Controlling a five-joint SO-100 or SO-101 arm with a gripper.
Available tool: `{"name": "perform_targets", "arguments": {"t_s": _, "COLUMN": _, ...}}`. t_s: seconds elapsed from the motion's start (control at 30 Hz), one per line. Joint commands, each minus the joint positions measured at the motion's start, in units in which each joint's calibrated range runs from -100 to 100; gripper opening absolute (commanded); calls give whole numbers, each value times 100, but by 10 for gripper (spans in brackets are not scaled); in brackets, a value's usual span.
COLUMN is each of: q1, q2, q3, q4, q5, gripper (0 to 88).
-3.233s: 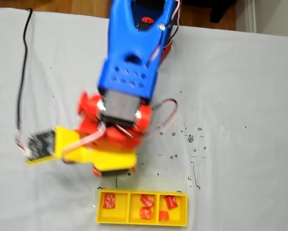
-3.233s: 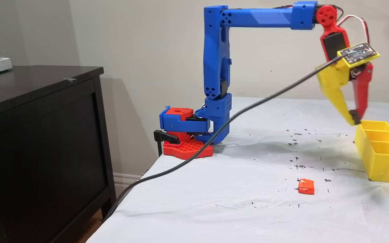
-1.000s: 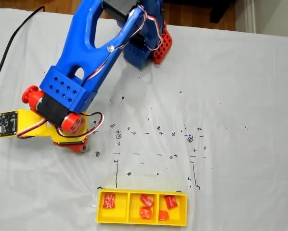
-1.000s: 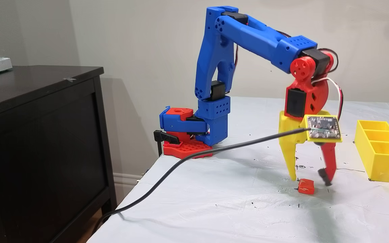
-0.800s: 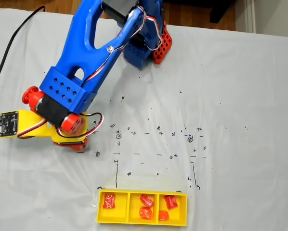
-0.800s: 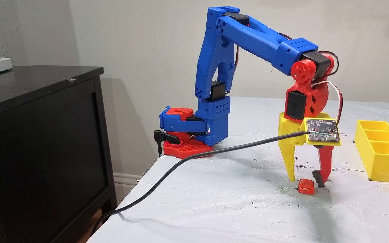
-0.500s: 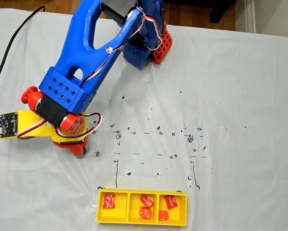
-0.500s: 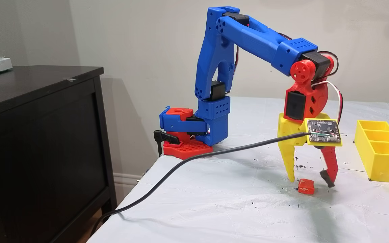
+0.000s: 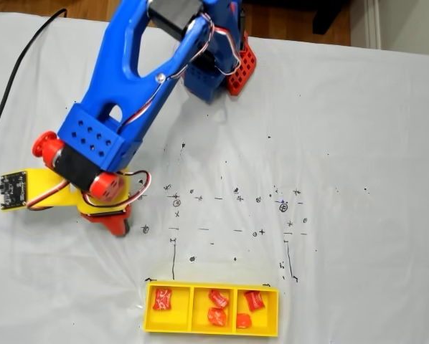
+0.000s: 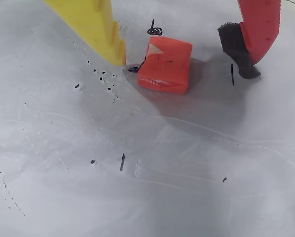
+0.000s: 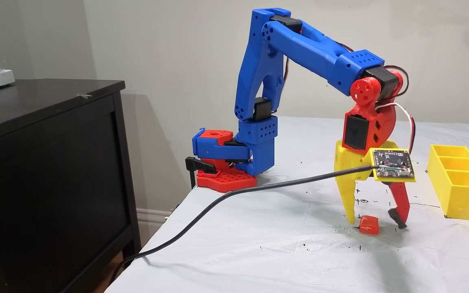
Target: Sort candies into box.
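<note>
One loose orange-red candy point(image 10: 165, 64) lies on the white sheet, also seen from the side point(image 11: 369, 224). My gripper point(image 10: 183, 66) is open and straddles it low over the table point(image 11: 376, 223). The yellow finger point(image 10: 95, 24) has its tip right at the candy's left edge. The red finger's black pad point(image 10: 236, 49) stands a gap off its right side. The yellow box point(image 9: 211, 331) lies at the front of the fixed view from above. It holds one candy point(image 9: 162, 298) in its left compartment, two in the middle point(image 9: 217, 307) and two on the right point(image 9: 249, 309).
A black cable point(image 11: 226, 195) runs from the circuit board point(image 11: 394, 169) on the gripper across the table and off its edge. The arm's base point(image 11: 224, 162) sits at the table's back edge. A dark cabinet point(image 11: 47, 162) stands beside the table. Pen marks dot the sheet.
The arm swung from over the box down to the loose candy. In the last second the red finger closed in a little, then opened again, and the gripper sank slightly.
</note>
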Motion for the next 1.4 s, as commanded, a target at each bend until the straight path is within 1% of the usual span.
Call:
{"name": "perform_targets", "arguments": {"t_s": 0.0, "q1": 73, "q2": 54, "q3": -525, "q4": 6, "q5": -44, "gripper": 291}}
{"name": "perform_targets", "arguments": {"t_s": 0.1, "q1": 45, "q2": 155, "q3": -544, "q4": 6, "q5": -59, "gripper": 288}}
{"name": "perform_targets", "arguments": {"t_s": 0.27, "q1": 18, "q2": 257, "q3": -489, "q4": -2, "q5": -93, "gripper": 258}}
{"name": "perform_targets", "arguments": {"t_s": 0.3, "q1": 18, "q2": 232, "q3": -444, "q4": -10, "q5": -93, "gripper": 237}}
{"name": "perform_targets", "arguments": {"t_s": 0.37, "q1": 18, "q2": 189, "q3": -434, "q4": 14, "q5": -107, "gripper": 110}}
{"name": "perform_targets", "arguments": {"t_s": 0.53, "q1": 27, "q2": 155, "q3": -808, "q4": 383, "q5": -147, "gripper": 47}}
{"name": "perform_targets", "arguments": {"t_s": 0.7, "q1": -9, "q2": 121, "q3": -953, "q4": 407, "q5": -181, "gripper": 8}}
{"name": "perform_targets", "arguments": {"t_s": 0.87, "q1": -63, "q2": -209, "q3": -1172, "q4": 538, "q5": -254, "gripper": 1}}
{"name": "perform_targets", "arguments": {"t_s": 1.03, "q1": -272, "q2": -1117, "q3": -981, "q4": 374, "q5": -430, "gripper": 1}}
{"name": "perform_targets", "arguments": {"t_s": 1.2, "q1": -670, "q2": -1965, "q3": -698, "q4": -76, "q5": -879, "gripper": 1}}
{"name": "perform_targets", "arguments": {"t_s": 1.37, "q1": -1150, "q2": -2245, "q3": -598, "q4": -608, "q5": -1451, "gripper": 1}}
